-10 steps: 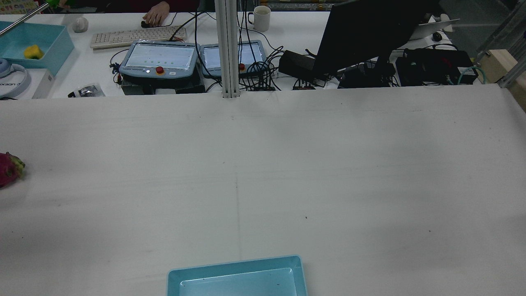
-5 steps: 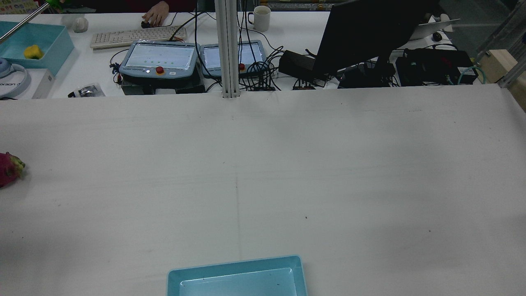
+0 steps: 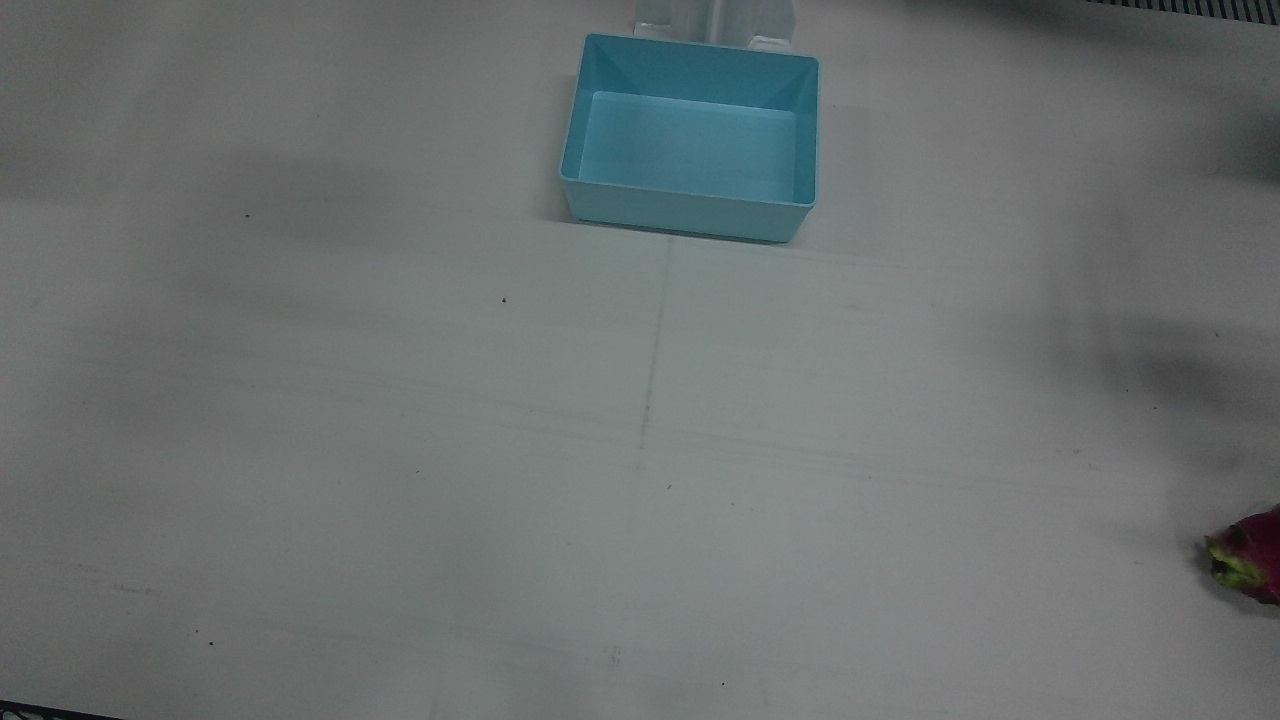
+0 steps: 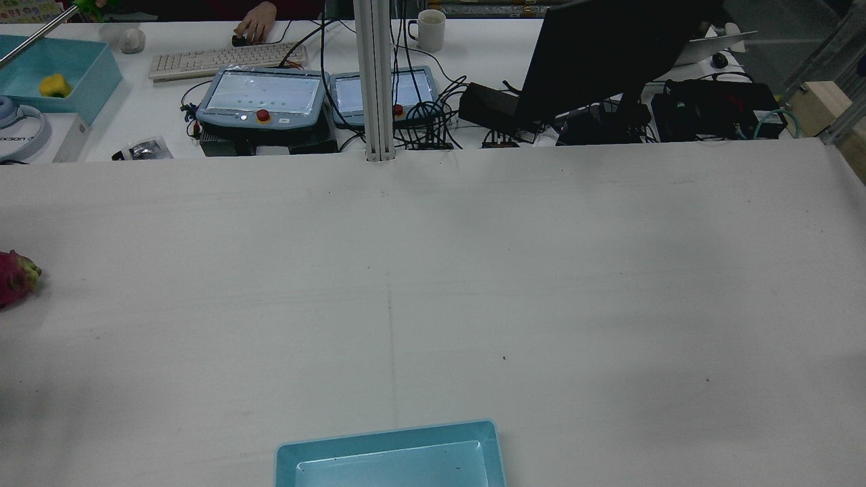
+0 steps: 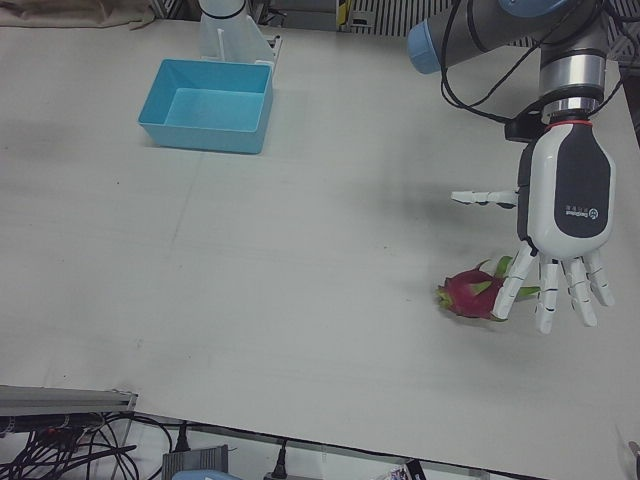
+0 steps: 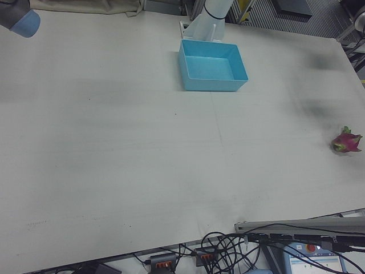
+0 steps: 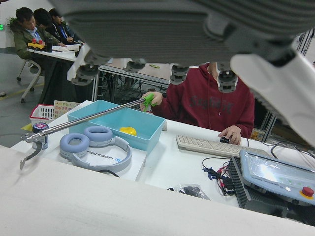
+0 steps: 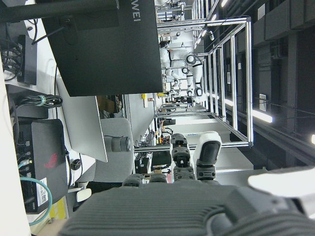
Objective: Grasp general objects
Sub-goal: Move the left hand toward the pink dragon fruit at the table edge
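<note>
One dragon fruit point(image 5: 470, 295) on the white table point(image 5: 300, 250), lying on its side at the far edge of the robot's left half, green-tipped end toward the table centre. Well apart from the light-blue bin point(image 5: 207, 104), which sits empty near the arm pedestals.

Left hand point(image 5: 562, 225) hangs palm-down above and just beside the fruit, fingers point(image 5: 546, 298) spread and pointing forward toward the operators' desk, holding nothing. From the left-front view the fingertips overlap the fruit's outer end; can't tell if they touch it, probably apart.

Right hand point(image 8: 187, 201): only seen from its own camera, up off the table, facing the black monitor point(image 8: 98, 44). Fingers look loosely extended and nothing is in them, but the view is poor.

Operators' desk beyond: person in a red hoodie point(image 7: 209, 101) with a hand on a mouse beside a keyboard point(image 7: 209, 146), headphones point(image 7: 93, 146), second blue bin point(image 7: 115, 125) with a yellow item inside.
</note>
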{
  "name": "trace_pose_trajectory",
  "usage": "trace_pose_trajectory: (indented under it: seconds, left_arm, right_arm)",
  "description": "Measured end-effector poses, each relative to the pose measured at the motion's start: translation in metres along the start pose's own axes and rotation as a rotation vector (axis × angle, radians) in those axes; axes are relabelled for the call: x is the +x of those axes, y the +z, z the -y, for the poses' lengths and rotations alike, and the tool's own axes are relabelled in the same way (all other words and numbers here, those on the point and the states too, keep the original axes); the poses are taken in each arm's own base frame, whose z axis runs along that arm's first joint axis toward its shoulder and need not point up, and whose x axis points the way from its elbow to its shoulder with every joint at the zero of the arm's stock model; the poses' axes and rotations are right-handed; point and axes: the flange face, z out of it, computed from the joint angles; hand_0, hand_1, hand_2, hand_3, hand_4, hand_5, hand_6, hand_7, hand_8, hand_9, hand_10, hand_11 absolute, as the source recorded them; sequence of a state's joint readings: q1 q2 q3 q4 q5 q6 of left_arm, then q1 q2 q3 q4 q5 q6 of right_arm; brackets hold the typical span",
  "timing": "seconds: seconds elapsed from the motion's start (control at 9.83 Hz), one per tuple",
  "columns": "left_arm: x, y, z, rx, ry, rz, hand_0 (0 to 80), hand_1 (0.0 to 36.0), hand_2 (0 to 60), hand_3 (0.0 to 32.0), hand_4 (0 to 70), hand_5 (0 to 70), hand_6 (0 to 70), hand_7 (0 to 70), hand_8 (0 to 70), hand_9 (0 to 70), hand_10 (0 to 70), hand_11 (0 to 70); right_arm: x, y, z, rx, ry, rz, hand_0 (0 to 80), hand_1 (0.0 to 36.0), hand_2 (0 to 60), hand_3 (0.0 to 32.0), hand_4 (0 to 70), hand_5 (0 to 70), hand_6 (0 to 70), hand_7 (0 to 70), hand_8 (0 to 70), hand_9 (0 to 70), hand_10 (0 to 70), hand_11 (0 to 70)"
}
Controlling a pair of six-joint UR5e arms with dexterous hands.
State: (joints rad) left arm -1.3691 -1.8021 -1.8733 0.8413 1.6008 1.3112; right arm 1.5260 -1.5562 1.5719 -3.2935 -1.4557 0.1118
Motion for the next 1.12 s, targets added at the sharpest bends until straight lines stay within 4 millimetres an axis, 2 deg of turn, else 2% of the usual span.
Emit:
trace_pose_trajectory:
  seconds: [0.41,1.12]
  left_arm:
    - [-0.03,0.018,-0.009,-0.015,0.004,0.018,53.9,22.6,2.2,32.0,0.0,7.4,0.0,11.3,0.5,0.8,0.0,0.0]
    - [-0.05,0.017,-0.013,-0.015,0.009,0.04,53.3,21.7,1.0,31.8,0.0,6.3,0.0,10.8,0.3,0.7,0.0,0.0]
  right_arm:
    - [0.0,0.0,0.0,-0.001,0.0,0.0,0.0,0.0,0.0,0.0,0.0,0.0,0.0,0.0,0.0,0.0,0.0,0.0]
    - [0.0,0.0,-0.001,-0.001,0.0,0.0,0.0,0.0,0.0,0.0,0.0,0.0,0.0,0.0,0.0,0.0,0.0,0.0]
